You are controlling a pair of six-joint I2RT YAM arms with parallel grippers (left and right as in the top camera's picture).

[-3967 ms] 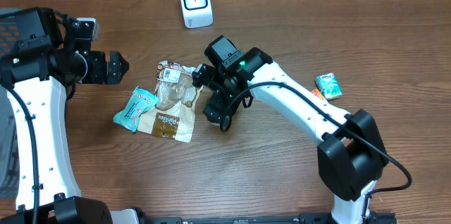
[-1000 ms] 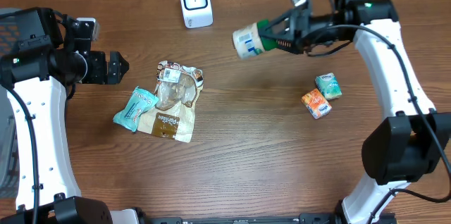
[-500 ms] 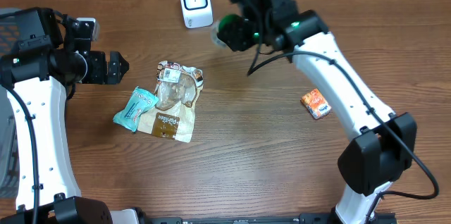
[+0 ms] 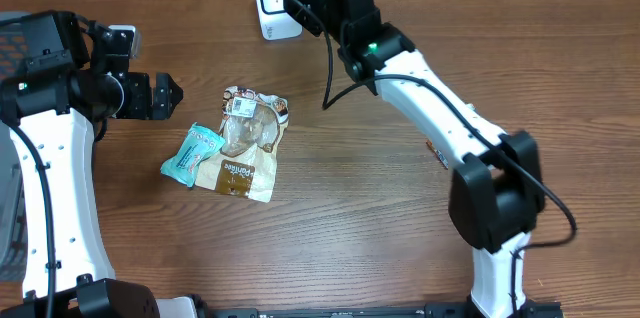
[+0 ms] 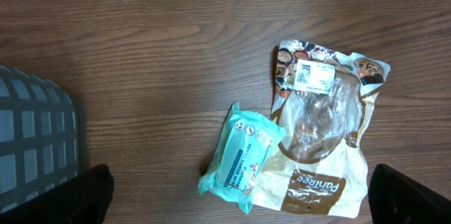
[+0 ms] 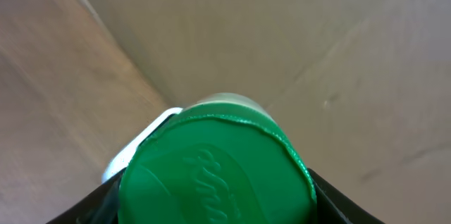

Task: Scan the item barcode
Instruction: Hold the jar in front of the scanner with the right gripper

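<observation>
While your right gripper [image 6: 215, 203] clamps the green-lidded container [image 6: 211, 160] close to the white scanner [image 4: 266, 13], your left gripper [image 4: 163, 94] hangs, fingers wide apart, near the brown snack bag [image 4: 243, 153].

The back centre of the tabletop [image 4: 350, 248] is crowded: the scanner [image 4: 264, 10] is slightly covered from above by the right arm [image 4: 430, 108], which is stretched diagonally from the front right, and a green-lidded container [image 6: 211, 171] is clamped in the right pincer [image 6: 218, 206] just by it. The middle left is taken up by a snack bag [image 4: 245, 143] and a teal packet [image 4: 190, 155] touching it. The left edge is blocked by a basket [image 5: 35, 139]. Bare wood is seen across the front centre and beside the wide-spread left pincer [image 4: 170, 95].
</observation>
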